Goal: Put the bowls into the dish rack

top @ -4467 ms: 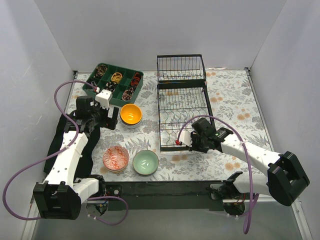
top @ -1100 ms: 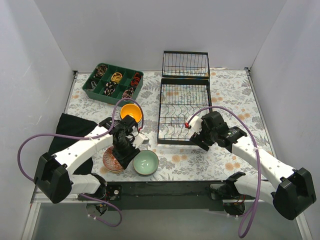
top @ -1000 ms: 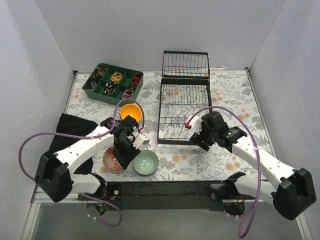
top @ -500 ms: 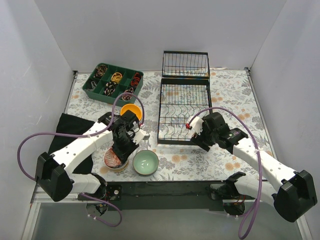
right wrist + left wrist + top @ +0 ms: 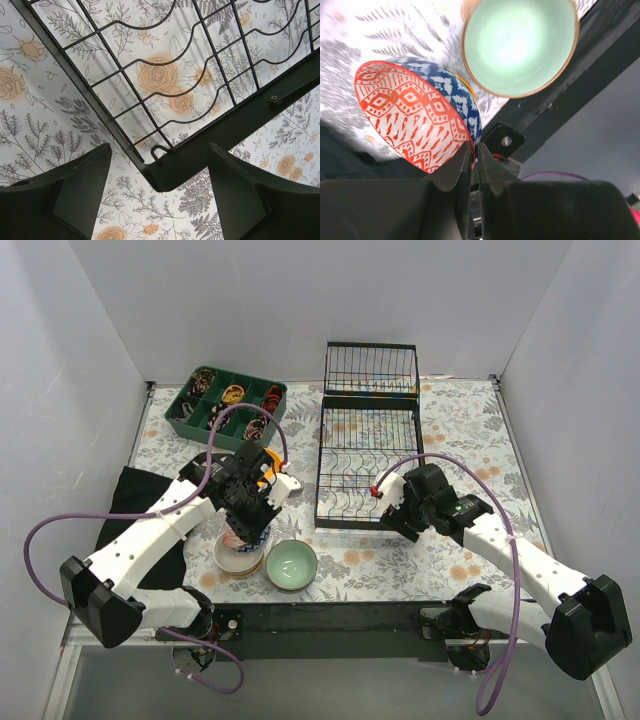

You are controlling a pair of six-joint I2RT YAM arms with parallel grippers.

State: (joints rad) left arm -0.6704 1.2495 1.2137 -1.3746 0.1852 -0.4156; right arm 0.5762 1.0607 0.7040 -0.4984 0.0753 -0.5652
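My left gripper (image 5: 475,150) is shut on the rim of the red-and-white patterned bowl (image 5: 410,115), one finger inside and one outside. The bowl hangs tilted above the table, and a blue pattern shows on its outside. Seen from above, that gripper (image 5: 245,525) hovers over a pale beige bowl (image 5: 236,556) on the table. The mint green bowl (image 5: 291,564) sits just to the right, upright (image 5: 520,45). Only a sliver of the orange-yellow bowl (image 5: 263,478) shows behind the left arm. My right gripper (image 5: 392,508) stands open and empty over the near right corner (image 5: 170,175) of the black dish rack (image 5: 365,455).
A green compartment tray (image 5: 226,406) with small items stands at the back left. A black cloth (image 5: 140,510) lies at the left edge under the left arm. The rack's basket section (image 5: 371,368) is at the back. A black bar (image 5: 330,618) runs along the near edge.
The left gripper closed on the red-and-white bowl's rim and lifted it, tilted, uncovering the beige bowl beneath. The right arm rose a little, moved sideways and opened its gripper.
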